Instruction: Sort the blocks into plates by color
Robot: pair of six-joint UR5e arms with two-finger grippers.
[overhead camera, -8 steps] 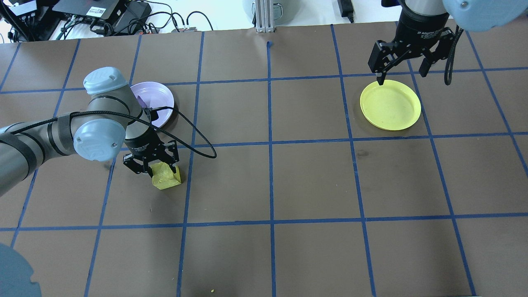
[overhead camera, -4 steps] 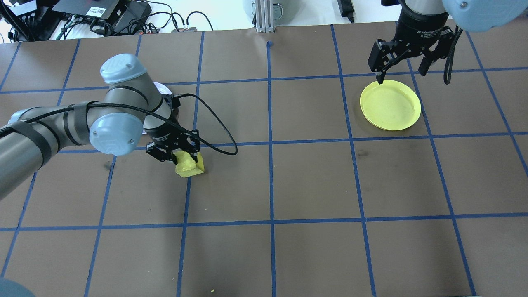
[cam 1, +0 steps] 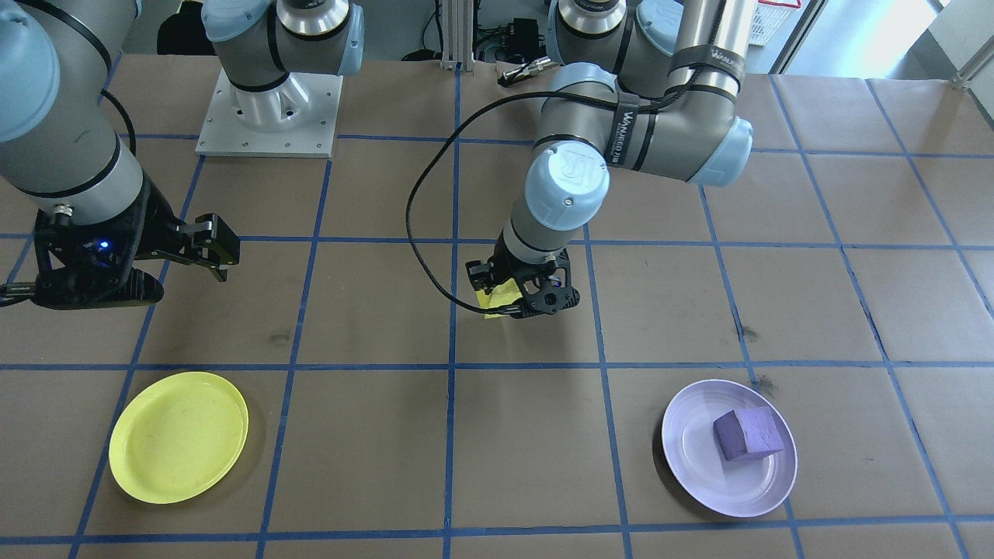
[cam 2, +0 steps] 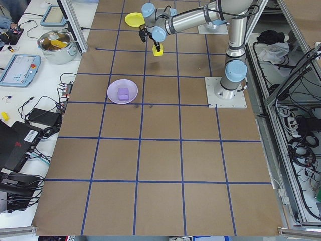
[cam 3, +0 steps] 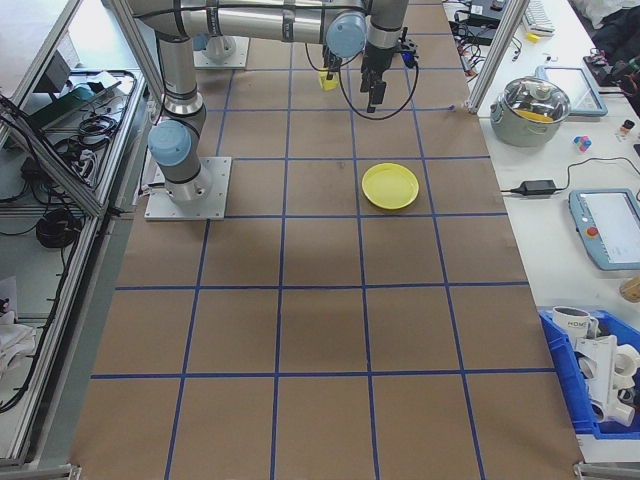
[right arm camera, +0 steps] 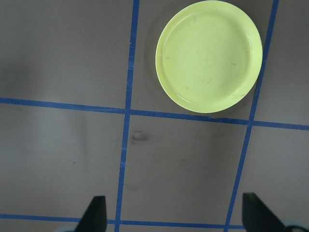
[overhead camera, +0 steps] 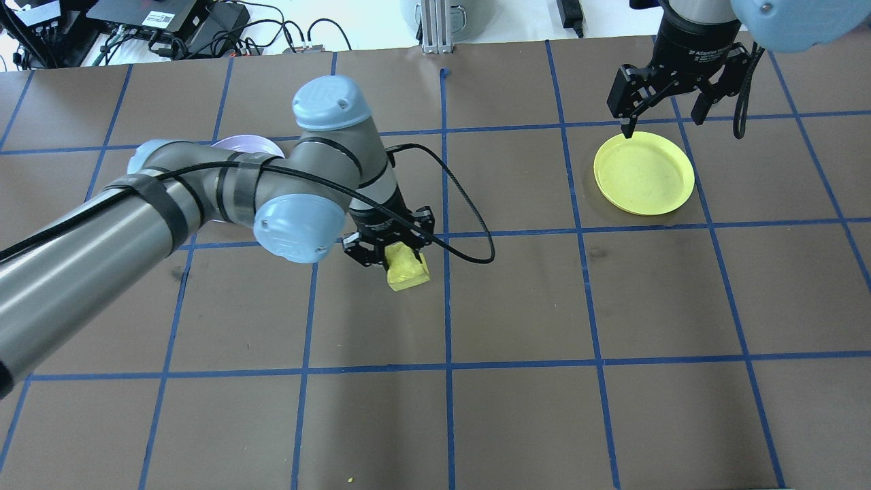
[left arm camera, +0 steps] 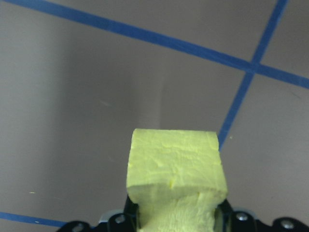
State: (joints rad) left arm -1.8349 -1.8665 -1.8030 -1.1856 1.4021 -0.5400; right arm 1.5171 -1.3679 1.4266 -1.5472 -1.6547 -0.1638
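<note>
Front view: the left pincer [cam 1: 519, 297] was closed on the yellow block [cam 1: 501, 299], carried clear of the desk [cam 1: 373, 466], probably so it would not drag. The purple block [cam 1: 747, 434] already lay in the lavender plate [cam 1: 703, 473]. The yellow plate [cam 1: 178, 435] sat bare, well apart, with open desk between it and the carried block.

Overhead view: the left pincer [overhead camera: 391, 255] gripped only the upper part of the yellow block [overhead camera: 407, 271], near the desk's middle line. The right pincer [overhead camera: 663, 88] hung spread wide and holding nothing, at the far edge of the yellow plate [overhead camera: 644, 173], leaving its near side free for an approach.

Left side view: the lavender plate [cam 2: 113, 96] and purple block [cam 2: 123, 93] sat apart from the arms, out of the way.

Right side view: the yellow plate [cam 3: 390, 186] had bare desk all round.

Left wrist view: the yellow block [left arm camera: 176, 176] was pinched at its upper part, squeezed narrower there, so the foam seemed soft.

Right wrist view: fingers [right arm camera: 94, 215] stood far apart, nothing between; the yellow plate [right arm camera: 209, 55] lay ahead.
</note>
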